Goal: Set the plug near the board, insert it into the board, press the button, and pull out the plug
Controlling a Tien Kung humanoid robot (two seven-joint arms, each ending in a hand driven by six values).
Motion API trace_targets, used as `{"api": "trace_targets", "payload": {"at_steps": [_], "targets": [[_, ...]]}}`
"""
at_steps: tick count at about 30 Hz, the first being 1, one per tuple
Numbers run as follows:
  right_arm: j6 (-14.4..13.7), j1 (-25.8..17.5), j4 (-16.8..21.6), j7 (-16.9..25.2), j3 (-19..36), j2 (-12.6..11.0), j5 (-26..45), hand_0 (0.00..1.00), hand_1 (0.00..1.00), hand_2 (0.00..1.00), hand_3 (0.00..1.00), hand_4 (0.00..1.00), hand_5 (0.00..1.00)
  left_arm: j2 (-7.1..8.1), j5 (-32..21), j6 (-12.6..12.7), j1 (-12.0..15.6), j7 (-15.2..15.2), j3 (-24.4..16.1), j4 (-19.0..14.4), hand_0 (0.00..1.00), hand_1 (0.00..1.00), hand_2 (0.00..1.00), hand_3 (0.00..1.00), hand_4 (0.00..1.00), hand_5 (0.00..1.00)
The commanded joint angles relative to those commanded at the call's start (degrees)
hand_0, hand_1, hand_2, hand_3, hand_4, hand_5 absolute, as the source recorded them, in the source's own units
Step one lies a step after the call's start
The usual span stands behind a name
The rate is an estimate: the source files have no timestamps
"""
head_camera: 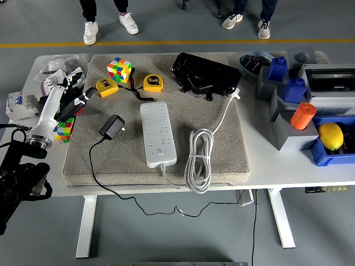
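Though free, plug (pixel 111 127) beside board (pixel 157 133)

A white table (pixel 260 166) stands on a grey floor (pixel 166 22) crossed by a yellow line (pixel 183 42).

Materials on the white table (pixel 260 166)
Rough grey cloth mat (pixel 222 149) carries the smooth matt white plastic board (pixel 157 133), the matt black plastic plug (pixel 111 127); glossy black case (pixel 205 73) at its far edge

I read this as a lab or workshop; grey concrete floor (pixel 166 22) with a yellow line (pixel 177 42) beyond my left hand (pixel 58 105); tape measures (pixel 153 82), parts bins (pixel 333 155) rightward.
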Motion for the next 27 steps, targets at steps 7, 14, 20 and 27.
{"api": "trace_targets", "payload": {"at_steps": [7, 14, 20, 27], "targets": [[-0.03, 0.09, -0.19, -0.07, -0.27, 0.10, 0.15, 0.708, 0.713, 0.697, 0.593, 0.998, 0.591, -0.38, -4.52, -0.20, 1.30, -3.54, -3.29, 1.01, 0.866, 0.887, 0.908, 0.870, 0.981, 0.998], [-0.02, 0.39, -0.23, -0.20, -0.63, -0.04, 0.19, 0.708, 0.713, 0.697, 0.595, 0.998, 0.599, -0.36, -8.72, -2.81, 1.44, -3.40, -5.07, 2.00, 0.830, 0.858, 0.877, 0.844, 0.967, 0.998], [-0.04, 0.04, -0.23, -0.27, -0.66, -0.05, 0.20, 0.711, 0.713, 0.698, 0.595, 0.998, 0.604, -0.13, -12.69, -5.54, 1.98, -3.42, -5.97, 3.00, 0.810, 0.826, 0.832, 0.814, 0.940, 0.976], [-0.07, -0.62, -0.24, -0.25, -0.52, 0.06, 0.33, 0.714, 0.714, 0.699, 0.596, 0.998, 0.609, 1.07, -13.12, -6.30, 1.83, -3.20, -6.39, 3.10, 0.805, 0.812, 0.808, 0.797, 0.928, 0.950]]}}
